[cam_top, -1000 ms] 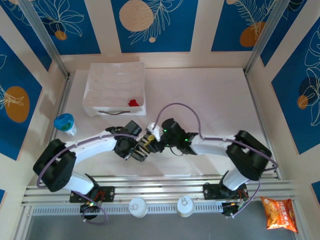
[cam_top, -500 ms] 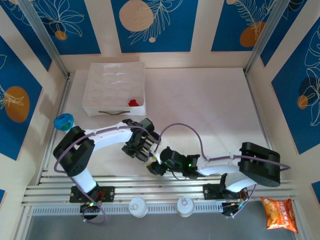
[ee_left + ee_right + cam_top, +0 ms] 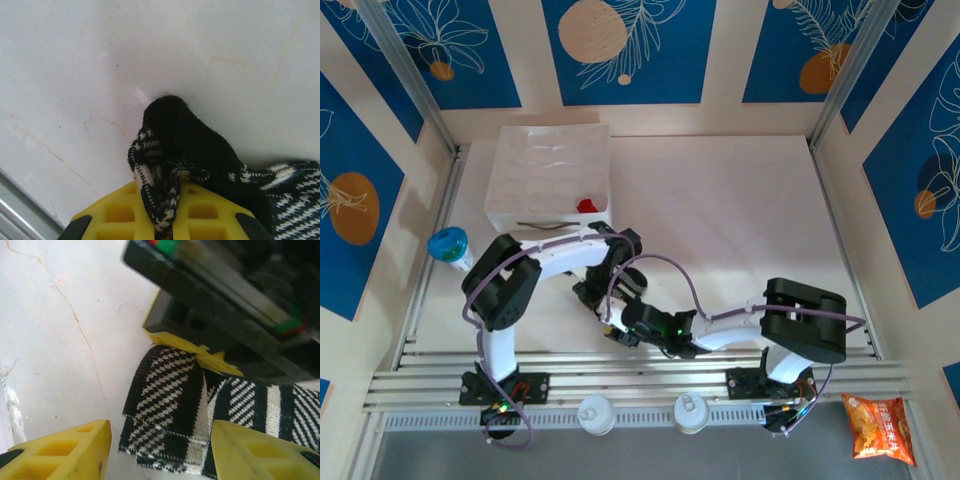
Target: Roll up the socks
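**Left pincer clamped on the striped sock, right pincer standing open around it**

The left pincer (image 3: 161, 207) is closed. Its two yellow fingers (image 3: 117, 212) pinch a bunched fold of the striped sock (image 3: 172, 137) between them. In its wrist view, the sock's black toe pokes out just past the fingertips and rests on the white table (image 3: 75, 60), and more striped fabric trails off to the right of the fingers.

The right pincer (image 3: 157, 452) stands partly open and grips nothing. In its wrist view the folded black-and-white end of the sock lies between its fingers. One finger (image 3: 65, 450) is clearly apart from the cloth. The other sits right against the fabric's edge, and it is hard to tell whether it presses on it. Just beyond that folded end, a yellow fingertip of the left pincer meets the fabric from the opposite side.

From above, the two pincers are close together near the front of the table, the right one nearer the arm bases. The red sock (image 3: 586, 206) lies beyond the left pincer, in the near right corner of the white tray (image 3: 545, 165), well apart from both pincers.
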Motion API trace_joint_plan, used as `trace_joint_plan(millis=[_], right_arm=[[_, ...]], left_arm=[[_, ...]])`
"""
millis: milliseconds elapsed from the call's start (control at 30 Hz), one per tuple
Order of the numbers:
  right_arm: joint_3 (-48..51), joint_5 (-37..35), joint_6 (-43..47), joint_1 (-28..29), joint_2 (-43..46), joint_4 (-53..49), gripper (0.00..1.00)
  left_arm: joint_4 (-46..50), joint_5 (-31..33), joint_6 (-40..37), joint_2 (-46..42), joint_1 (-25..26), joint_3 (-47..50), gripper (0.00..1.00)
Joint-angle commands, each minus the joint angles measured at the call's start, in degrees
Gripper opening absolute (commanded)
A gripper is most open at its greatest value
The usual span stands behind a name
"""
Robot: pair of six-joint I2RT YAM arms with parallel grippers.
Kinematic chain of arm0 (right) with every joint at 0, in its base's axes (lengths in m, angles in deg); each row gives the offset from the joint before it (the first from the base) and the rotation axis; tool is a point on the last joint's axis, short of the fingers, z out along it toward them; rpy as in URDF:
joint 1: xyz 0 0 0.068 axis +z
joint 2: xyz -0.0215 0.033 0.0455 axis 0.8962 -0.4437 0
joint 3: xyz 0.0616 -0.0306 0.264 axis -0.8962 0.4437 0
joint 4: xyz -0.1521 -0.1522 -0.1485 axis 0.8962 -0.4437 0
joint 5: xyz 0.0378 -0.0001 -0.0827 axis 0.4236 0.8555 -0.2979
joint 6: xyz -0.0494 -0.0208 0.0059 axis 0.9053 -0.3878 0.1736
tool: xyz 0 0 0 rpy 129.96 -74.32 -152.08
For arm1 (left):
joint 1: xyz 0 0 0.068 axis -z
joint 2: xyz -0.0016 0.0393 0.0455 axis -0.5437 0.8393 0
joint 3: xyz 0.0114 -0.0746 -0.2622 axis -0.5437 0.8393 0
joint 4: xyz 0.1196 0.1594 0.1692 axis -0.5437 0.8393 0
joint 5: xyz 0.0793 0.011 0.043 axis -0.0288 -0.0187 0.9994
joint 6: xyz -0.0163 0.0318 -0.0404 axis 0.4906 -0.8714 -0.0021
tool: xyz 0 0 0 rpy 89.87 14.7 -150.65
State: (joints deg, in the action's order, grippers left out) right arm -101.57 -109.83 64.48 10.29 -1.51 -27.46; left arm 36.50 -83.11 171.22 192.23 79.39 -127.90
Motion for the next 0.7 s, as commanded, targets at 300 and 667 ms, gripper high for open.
trace_joint_plan(millis=[300,667], right_arm=[[-5.32,-8.32,3.41,1.91,-8.18,0.88,0.54],[-8.54,-11.15,-2.32,2.42,-13.67,-6.61,0.02]], left_arm=[[3.44,-4.64,-1.19,5.33,-0.55,-1.60,0.00],[2.79,-4.60,-2.02,3.21,-1.15,-1.80,0.00]])
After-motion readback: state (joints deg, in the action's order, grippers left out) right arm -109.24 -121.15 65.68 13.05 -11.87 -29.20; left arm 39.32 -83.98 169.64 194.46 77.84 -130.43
